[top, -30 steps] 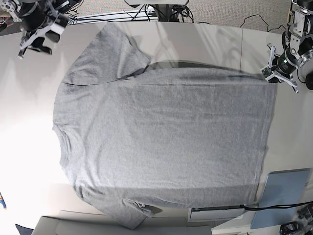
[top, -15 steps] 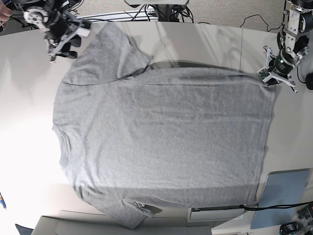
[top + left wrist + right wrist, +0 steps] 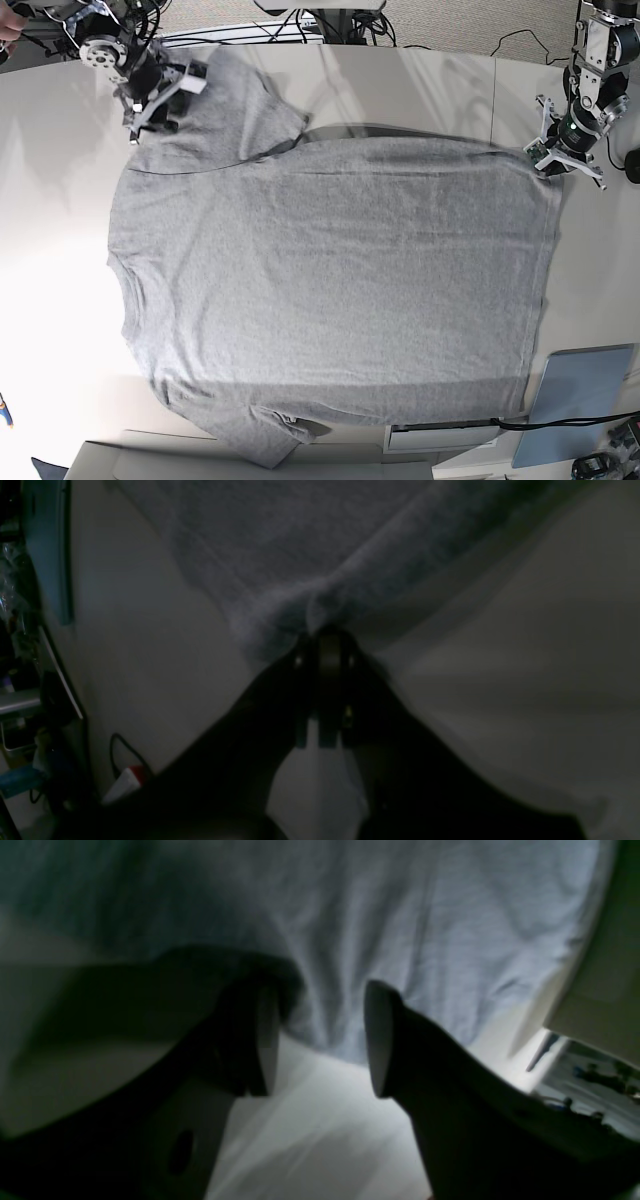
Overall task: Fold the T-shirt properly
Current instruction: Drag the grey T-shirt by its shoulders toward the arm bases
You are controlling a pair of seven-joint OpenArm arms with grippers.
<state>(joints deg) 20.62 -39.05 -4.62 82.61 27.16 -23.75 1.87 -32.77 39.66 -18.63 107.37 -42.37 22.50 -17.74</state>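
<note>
Blurring both wrist views: T-shirt (image 3: pixel 330 290) hem under left hand (image 3: pixel 322 635).

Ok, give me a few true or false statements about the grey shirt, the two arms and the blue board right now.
1. The heather-grey cotton T-shirt lies spread flat on the white table. True.
2. The left gripper has its jaws wide apart. False: they are shut on the shirt's hem corner.
3. The right gripper has its jaws open at a sleeve. True.
4. The pale blue flat board lies on top of the shirt. False: it lies beside the hem, off the cloth.
</note>
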